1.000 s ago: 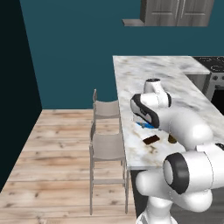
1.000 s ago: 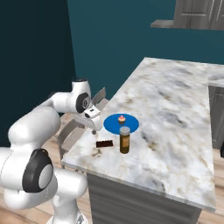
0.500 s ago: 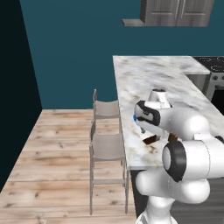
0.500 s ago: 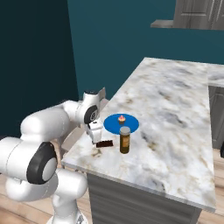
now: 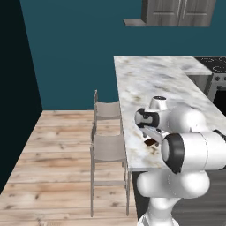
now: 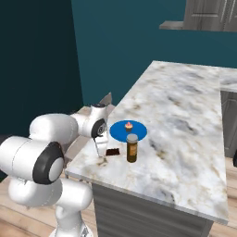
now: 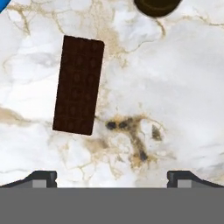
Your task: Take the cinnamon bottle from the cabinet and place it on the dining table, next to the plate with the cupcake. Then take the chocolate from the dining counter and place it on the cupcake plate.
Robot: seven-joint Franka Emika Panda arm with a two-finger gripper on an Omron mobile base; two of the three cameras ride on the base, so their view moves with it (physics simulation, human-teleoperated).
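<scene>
Chocolate: the small flat dark brown rectangular chocolate bar is lying flat on the white-and-grey marble top of the long dining island, near its front edge. In the hand view its surface is showing a fine grid of little squares, and its long side is standing a little tilted in the picture. It is lying free; nothing is touching it.

Claw: the two-finger gripper of the white arm is pointing down over the marble, just beside the bar. Its two dark finger tips are standing spread wide apart and are pinching nothing. The bar is lying above the left tip in the hand view, not between the two tips.

Bottle: the small amber-brown cinnamon bottle with a grey cap is standing upright on the marble, just beside the bar and at the near rim of the plate.

Plate: the flat round bright blue plate is lying on the marble just behind the bottle, and the tiny cupcake with a brown base and pink-red top is sitting on it.

Stools: two pale grey high chairs are standing on the light wood floor beside the island.
</scene>
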